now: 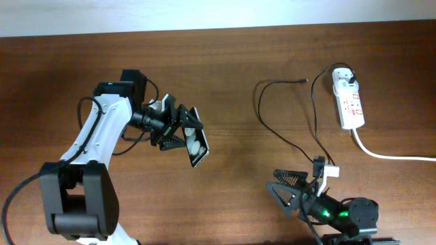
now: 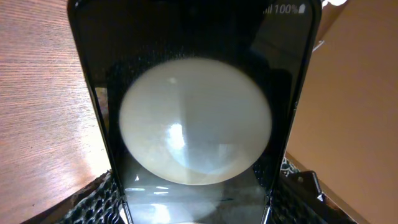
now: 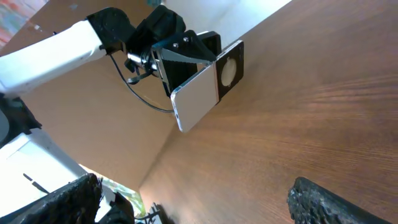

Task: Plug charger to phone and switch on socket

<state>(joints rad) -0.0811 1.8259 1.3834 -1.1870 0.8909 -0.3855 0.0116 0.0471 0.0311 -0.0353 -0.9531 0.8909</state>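
we hold the phone (image 1: pixel 197 141) in our left tool (image 1: pixel 189 134), clear of the surface (image 1: pixel 68 61). our right tool (image 1: pixel 281 184) is spread wide, empty, near the charger (image 1: pixel 259 102).

Left end effector (image 1: pixel 187 134) clamped on phone (image 1: pixel 197 143), raised; right end effector (image 1: pixel 281 186) spread, raised too.
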